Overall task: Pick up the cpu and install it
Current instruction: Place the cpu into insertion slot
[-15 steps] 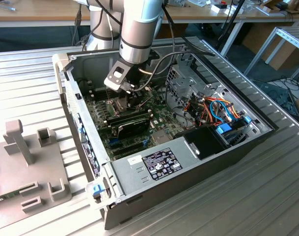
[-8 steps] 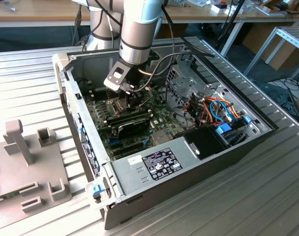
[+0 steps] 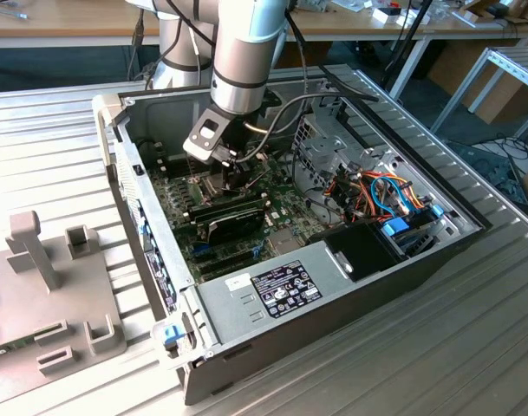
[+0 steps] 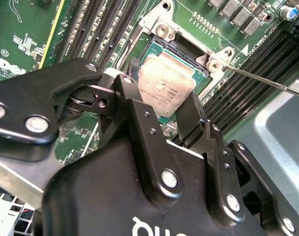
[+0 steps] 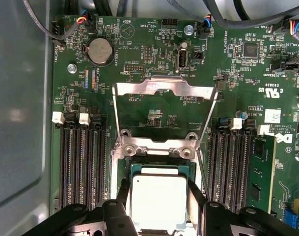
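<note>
Exterior view high, oblique — both wrist views close over motherboard [image 5: 159, 44]

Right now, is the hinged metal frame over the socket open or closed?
Open. In the first wrist view the hinged frame stands swung back over the motherboard, and the cpu shows uncovered in the gripper.

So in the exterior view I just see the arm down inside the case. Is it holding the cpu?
Observer: Yes. In both wrist views the gripper is shut on the cpu, gripping two opposite edges.
Operator: Is the hinged frame open?
Observer: Yes. In the first wrist view the frame is swung back, standing up off the board.
Operator: Where's the cpu now?
Observer: Right over the socket. I can't tell whether it's fully seated.
</note>
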Motion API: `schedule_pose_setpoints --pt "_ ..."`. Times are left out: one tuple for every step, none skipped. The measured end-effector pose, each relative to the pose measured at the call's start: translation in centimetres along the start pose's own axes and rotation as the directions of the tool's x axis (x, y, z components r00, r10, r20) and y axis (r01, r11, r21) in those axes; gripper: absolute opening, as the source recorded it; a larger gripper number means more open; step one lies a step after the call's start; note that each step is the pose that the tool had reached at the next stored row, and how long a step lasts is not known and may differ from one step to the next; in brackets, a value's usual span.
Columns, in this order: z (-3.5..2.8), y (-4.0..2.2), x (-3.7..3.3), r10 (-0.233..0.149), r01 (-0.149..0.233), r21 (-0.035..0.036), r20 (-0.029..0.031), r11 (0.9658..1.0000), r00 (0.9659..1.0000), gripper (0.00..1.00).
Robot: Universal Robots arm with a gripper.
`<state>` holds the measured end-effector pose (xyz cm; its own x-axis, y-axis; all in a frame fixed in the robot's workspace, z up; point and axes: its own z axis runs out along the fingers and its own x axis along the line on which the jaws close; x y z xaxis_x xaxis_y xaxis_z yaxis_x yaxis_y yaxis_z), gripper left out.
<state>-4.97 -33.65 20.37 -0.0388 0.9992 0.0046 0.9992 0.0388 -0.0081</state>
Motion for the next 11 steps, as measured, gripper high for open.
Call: schedule_pose_setpoints --pt "0.0 0.0 0.0 0.0 0.0 -0.0001 0.0 1.0 1.0 0.55" --pt "0.01 0.03 0.0 0.0 0.0 0.0001 -0.0001 1.0 1.0 0.55" --pt "0.02 0.08 0.0 0.0 0.0 0.0006 -0.0001 1.0 1.0 0.55" --pt "0.02 0.08 0.0 0.001 -0.001 0.0007 -0.0001 1.0 1.0 0.55" --pt "0.02 0.08 0.0 0.001 -0.001 0.0007 -0.0001 1.0 1.0 0.55" --pt "0.04 0.1 0.04 0.0 0.0 0.0005 -0.0005 1.0 1.0 0.55" --pt "0.04 0.1 0.07 0.0 0.0 0.0006 -0.0003 1.0 1.0 0.55" --pt "0.04 0.1 0.1 0.0 0.0 0.0007 -0.0001 1.0 1.0 0.55" --pt "0.04 0.09 0.11 0.0 0.0 0.0007 -0.0001 1.0 1.0 0.55" --pt "0.06 0.09 0.12 0.0 0.0 0.0008 -0.0001 1.0 1.0 0.55" --pt "0.15 0.1 0.12 0.0 0.0 0.0006 -0.0003 1.0 1.0 0.55"
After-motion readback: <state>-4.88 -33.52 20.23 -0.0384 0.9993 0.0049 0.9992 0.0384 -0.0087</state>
